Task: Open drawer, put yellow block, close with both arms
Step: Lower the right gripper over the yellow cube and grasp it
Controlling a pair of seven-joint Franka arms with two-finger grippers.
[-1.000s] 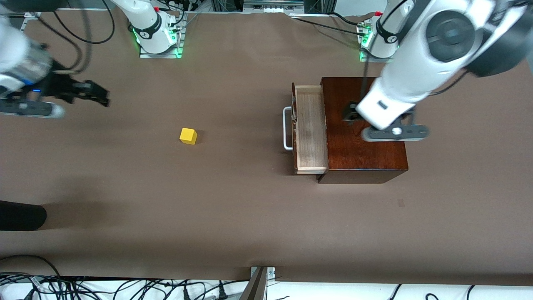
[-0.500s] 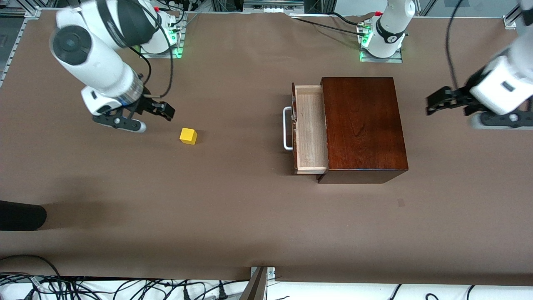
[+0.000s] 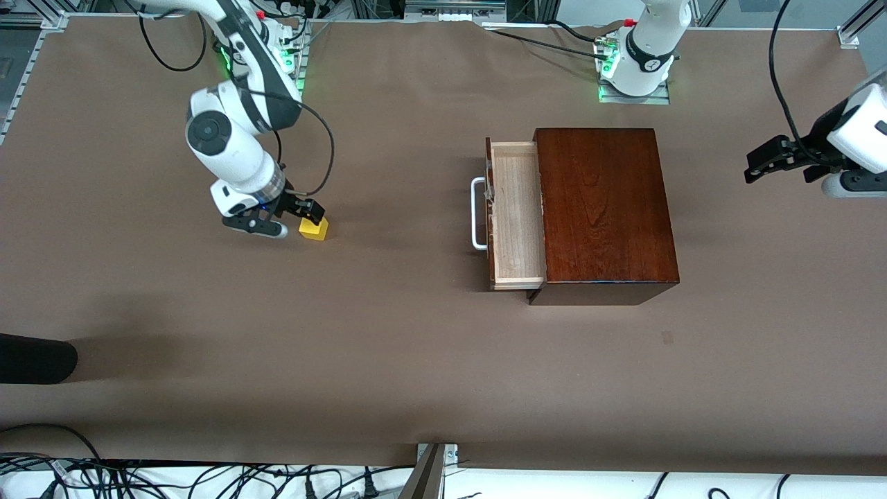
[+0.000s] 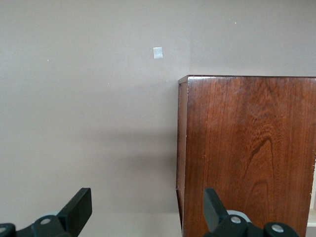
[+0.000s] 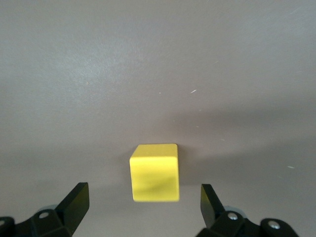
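one small bright yellow cube (image 3: 314, 228) sits on the brown table (image 3: 388, 360), toward the right arm's end and well apart from the box. one glossy dark reddish-brown wooden box (image 3: 604, 211) stands toward the left arm's end of the table. its single drawer (image 3: 515, 215), with a pale light-wood interior, is pulled out toward the cube's end of the table, and one white u-shaped bar handle (image 3: 477, 213) sits on the drawer's front. nothing can be seen inside the drawer.

two white jointed arms are in view, each with one black two-finger pincer. the right pincer (image 3: 299, 213) hangs low over the yellow cube, its fingers spread wide; in the right wrist view the cube (image 5: 154, 172) lies between the two fingertips (image 5: 75, 202), touching neither. the left pincer (image 3: 776, 159) hangs over bare table past the box at the left arm's end, fingers spread and holding nothing; the left wrist view shows its fingertips (image 4: 79, 206) apart, with the box's top (image 4: 249, 153) and one small pale square mark (image 4: 157, 53) on the table.

two green-lit bases (image 3: 267, 66) stand along the table's edge farthest from the front camera. a dark rounded shape (image 3: 34, 357) pokes in at the table's edge at the right arm's end, nearer the camera. tangled black cables (image 3: 173, 478) lie along the near edge. nothing lies between the cube and the open drawer.
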